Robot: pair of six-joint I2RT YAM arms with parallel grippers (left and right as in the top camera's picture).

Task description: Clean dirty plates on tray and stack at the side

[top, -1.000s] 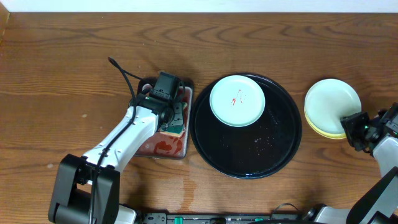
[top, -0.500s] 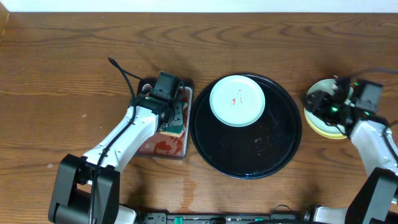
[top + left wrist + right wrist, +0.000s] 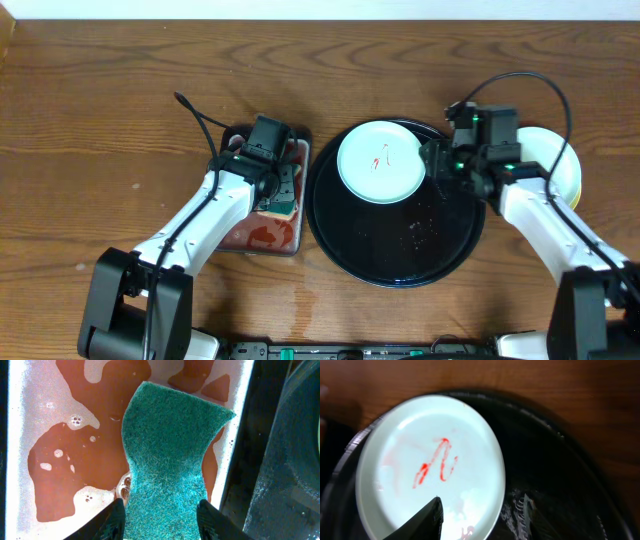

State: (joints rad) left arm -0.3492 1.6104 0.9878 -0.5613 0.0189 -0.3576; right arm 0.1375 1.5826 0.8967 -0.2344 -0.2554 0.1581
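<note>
Left gripper (image 3: pixel 160 521) is pinching the sponge (image 3: pixel 170 445), soaking it in the metal tray (image 3: pixel 20 415); right gripper (image 3: pixel 480 516), spread, is hovering at the dirty plate (image 3: pixel 410 450) rim, probably for gripping.

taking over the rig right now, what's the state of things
Left tool shut on the green sponge over the metal tray of red liquid.
Right tool open above the edge of the dirty plate, not gripping.
That plate sits on the black tray, red squiggle showing.
Done: side stack, mint over yellow, right of the tray.
Left: wipe that plate, stack it.
</note>
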